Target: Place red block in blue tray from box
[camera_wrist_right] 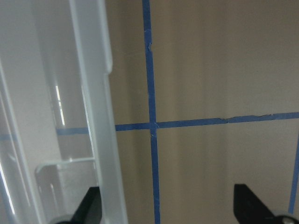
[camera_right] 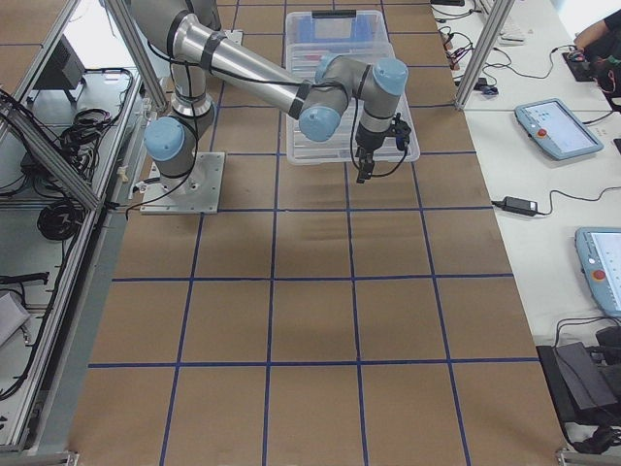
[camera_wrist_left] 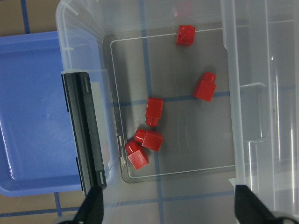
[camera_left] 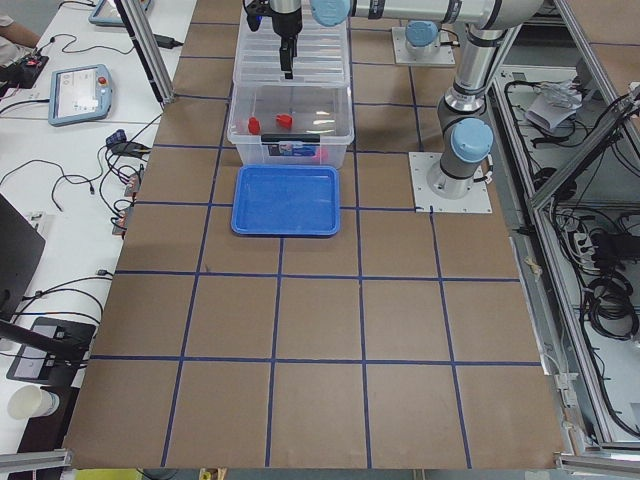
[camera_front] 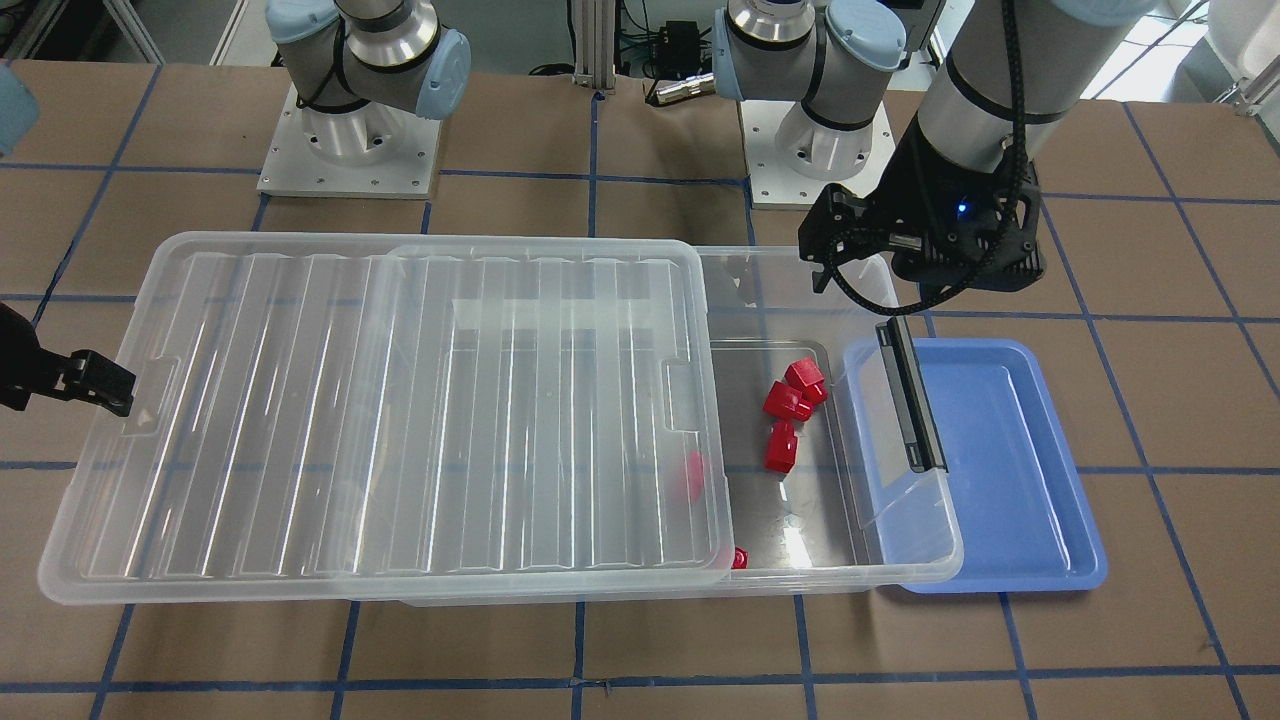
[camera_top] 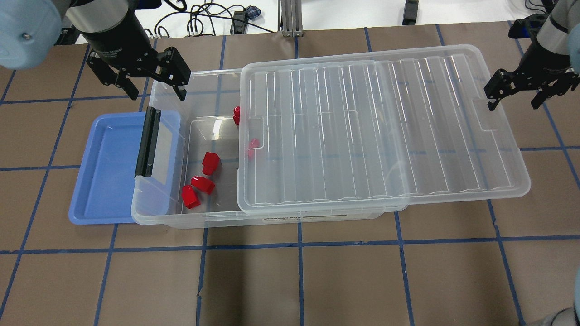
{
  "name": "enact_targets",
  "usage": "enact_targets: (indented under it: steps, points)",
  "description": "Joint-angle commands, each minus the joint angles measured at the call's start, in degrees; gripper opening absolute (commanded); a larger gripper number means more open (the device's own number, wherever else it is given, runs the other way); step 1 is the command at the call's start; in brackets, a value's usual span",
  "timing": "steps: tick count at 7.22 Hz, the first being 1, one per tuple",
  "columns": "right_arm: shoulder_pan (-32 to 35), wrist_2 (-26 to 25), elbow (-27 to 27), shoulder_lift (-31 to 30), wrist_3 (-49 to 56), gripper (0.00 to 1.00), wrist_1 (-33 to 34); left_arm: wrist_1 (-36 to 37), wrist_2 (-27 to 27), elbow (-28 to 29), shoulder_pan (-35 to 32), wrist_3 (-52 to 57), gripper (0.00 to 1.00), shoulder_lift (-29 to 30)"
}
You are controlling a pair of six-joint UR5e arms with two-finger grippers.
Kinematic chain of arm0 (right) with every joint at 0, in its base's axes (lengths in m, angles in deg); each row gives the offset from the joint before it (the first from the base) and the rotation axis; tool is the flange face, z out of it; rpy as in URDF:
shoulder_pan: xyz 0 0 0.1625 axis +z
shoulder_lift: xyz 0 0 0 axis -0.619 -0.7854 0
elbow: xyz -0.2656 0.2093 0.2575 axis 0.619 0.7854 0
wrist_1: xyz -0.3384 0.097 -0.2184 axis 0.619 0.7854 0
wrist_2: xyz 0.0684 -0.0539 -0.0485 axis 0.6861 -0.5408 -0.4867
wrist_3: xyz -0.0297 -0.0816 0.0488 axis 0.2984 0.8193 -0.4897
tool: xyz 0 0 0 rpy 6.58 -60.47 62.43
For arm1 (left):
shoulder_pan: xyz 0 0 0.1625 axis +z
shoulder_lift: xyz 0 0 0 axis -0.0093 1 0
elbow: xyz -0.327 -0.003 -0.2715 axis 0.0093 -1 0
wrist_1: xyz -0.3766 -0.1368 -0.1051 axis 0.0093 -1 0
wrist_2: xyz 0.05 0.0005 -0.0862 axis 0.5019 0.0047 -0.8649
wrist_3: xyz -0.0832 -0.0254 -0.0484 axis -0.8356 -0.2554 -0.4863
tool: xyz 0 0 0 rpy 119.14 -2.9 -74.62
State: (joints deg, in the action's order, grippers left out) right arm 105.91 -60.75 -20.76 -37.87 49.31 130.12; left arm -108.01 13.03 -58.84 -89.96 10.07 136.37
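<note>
The clear box (camera_top: 158, 216) lies across the table with its ribbed lid (camera_top: 376, 131) slid right, so its left end is open. Three red blocks (camera_top: 210, 163) (camera_top: 202, 183) (camera_top: 190, 196) lie there, also seen in the left wrist view (camera_wrist_left: 154, 111). Two more red blocks (camera_top: 236, 114) lie near the lid edge. The blue tray (camera_top: 108, 167) is empty, partly under the box's black latch (camera_top: 147, 142). My left gripper (camera_top: 154, 88) is open and empty above the box's far left corner. My right gripper (camera_top: 515, 102) is open beside the lid's right end.
The two arm bases (camera_front: 350, 150) (camera_front: 815, 150) stand behind the box. The brown table carries a blue tape grid (camera_top: 299, 244). In the right wrist view the lid rim (camera_wrist_right: 100, 140) runs along the left.
</note>
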Motion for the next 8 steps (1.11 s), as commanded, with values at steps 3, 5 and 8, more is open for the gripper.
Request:
enact_targets:
  steps: [3,5,8]
  points:
    - [-0.43,0.88,0.12,-0.95,-0.82,1.00,-0.50,17.93,-0.37,-13.10,0.22,-3.70,1.00,6.68]
    - [0.10,0.89,1.95,-1.48,-1.26,1.00,-1.99,31.66,-0.10,-18.57,-0.13,-4.69,1.00,9.23]
    - [1.76,0.89,3.90,-5.42,-3.96,1.00,-8.05,34.09,-0.28,-21.31,-0.83,-5.30,1.00,10.91]
